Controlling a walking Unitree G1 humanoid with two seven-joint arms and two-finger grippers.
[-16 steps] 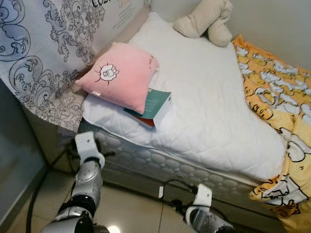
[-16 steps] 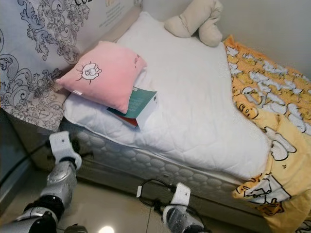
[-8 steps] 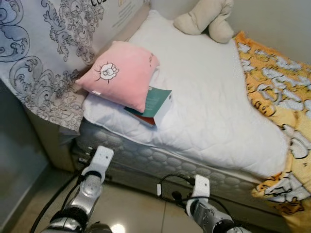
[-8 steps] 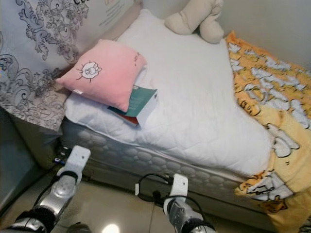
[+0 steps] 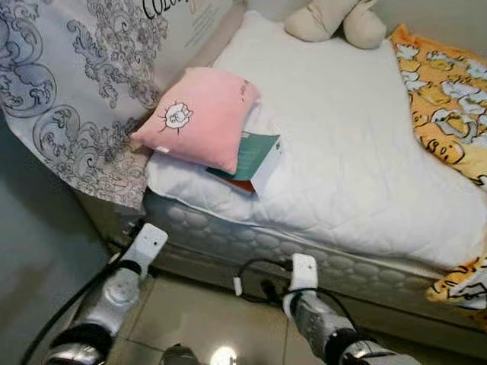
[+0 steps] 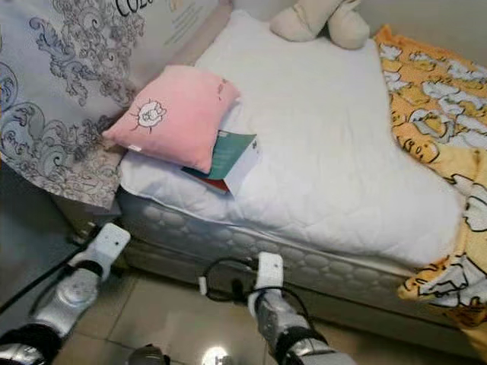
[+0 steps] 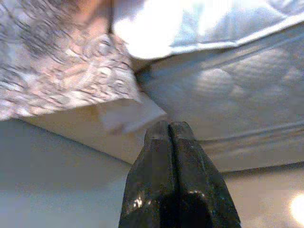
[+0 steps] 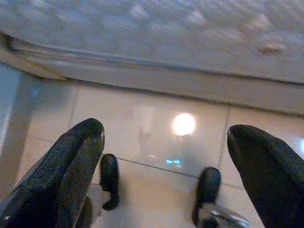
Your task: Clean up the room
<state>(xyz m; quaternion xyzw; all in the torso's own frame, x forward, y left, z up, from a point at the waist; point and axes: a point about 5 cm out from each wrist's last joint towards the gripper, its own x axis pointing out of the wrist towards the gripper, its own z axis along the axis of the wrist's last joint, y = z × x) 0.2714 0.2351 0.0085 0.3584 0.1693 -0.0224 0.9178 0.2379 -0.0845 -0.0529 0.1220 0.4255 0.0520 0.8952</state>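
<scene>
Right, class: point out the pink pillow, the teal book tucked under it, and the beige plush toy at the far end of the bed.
pink pillow [image 5: 199,116], left eye view, middle of its top face.
teal book [image 5: 256,153], left eye view, exposed teal cover.
beige plush toy [image 6: 308,20], right eye view, its body.

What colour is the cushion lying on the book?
Pink cushion with a small cartoon face, clearest in the left eye view.

Printed in dark letters at the upper edge of the patterned sheet [image 5: 84,84] beside the bed: "COLO", cut off by the frame. Smaller lines beneath too blurred to read.
</scene>
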